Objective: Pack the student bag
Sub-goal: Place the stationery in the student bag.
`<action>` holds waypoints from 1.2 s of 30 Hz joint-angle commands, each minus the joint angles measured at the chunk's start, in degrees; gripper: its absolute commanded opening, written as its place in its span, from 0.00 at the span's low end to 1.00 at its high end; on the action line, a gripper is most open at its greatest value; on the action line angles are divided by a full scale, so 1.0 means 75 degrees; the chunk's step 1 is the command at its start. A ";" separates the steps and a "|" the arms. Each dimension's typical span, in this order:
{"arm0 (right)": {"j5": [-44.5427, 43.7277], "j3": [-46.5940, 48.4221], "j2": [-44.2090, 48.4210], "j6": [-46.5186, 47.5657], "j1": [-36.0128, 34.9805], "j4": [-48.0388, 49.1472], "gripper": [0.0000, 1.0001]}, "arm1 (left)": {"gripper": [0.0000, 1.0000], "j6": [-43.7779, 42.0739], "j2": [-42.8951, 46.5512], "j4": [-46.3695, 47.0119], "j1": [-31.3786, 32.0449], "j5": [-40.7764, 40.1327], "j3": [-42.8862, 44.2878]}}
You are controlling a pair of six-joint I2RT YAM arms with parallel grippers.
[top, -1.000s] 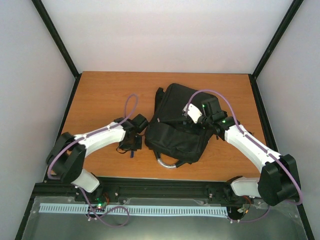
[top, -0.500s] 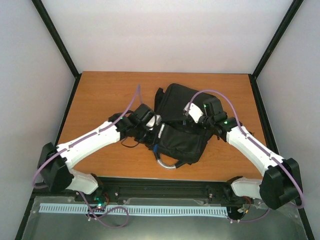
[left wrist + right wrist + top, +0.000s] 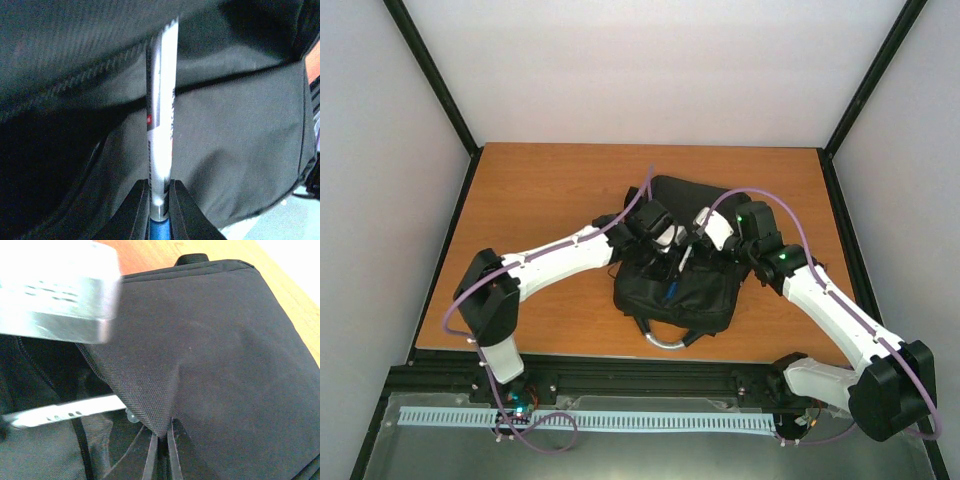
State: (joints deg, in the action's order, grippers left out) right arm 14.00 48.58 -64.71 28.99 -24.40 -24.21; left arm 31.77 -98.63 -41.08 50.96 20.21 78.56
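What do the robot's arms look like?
The left arm and right arm are white tubes with chunky black joints. A purple cable loops along each. Green lights glow on the right one. The left claw and right claw have dark fingers.

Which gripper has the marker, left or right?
The left gripper: its jaws clamp the white marker, pointed into the student bag. The right gripper pinches only a fold of the bag's black fabric.
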 commanded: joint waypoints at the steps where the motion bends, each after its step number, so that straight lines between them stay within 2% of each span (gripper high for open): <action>1: 0.0349 0.0144 0.0147 -0.0162 0.0037 0.1024 0.03 | 0.01 0.0326 -0.0552 0.0323 0.0049 0.0000 0.0796; 11: 0.0360 0.0118 0.0113 -0.0188 0.0031 0.1051 0.03 | 0.01 0.1859 -0.1401 0.0335 0.0046 -0.0900 0.1639; 22: 0.0338 0.0127 0.0025 -0.0157 0.0043 0.1041 0.03 | 0.04 0.1963 -0.1594 0.0508 0.0048 -0.0615 0.2030; 29: 0.0349 0.0132 -0.0010 -0.0151 0.0043 0.1013 0.03 | 0.17 0.1960 -0.1570 0.0568 0.0047 -0.0470 0.1954; 36: 0.0337 0.0144 -0.0054 -0.0135 0.0043 0.1001 0.03 | 0.28 0.1810 -0.0811 0.0207 0.0049 -0.0817 0.1504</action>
State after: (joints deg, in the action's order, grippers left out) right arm 14.28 48.58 -65.58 28.21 -24.36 -23.33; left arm 46.17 -109.34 -38.50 51.13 15.75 90.87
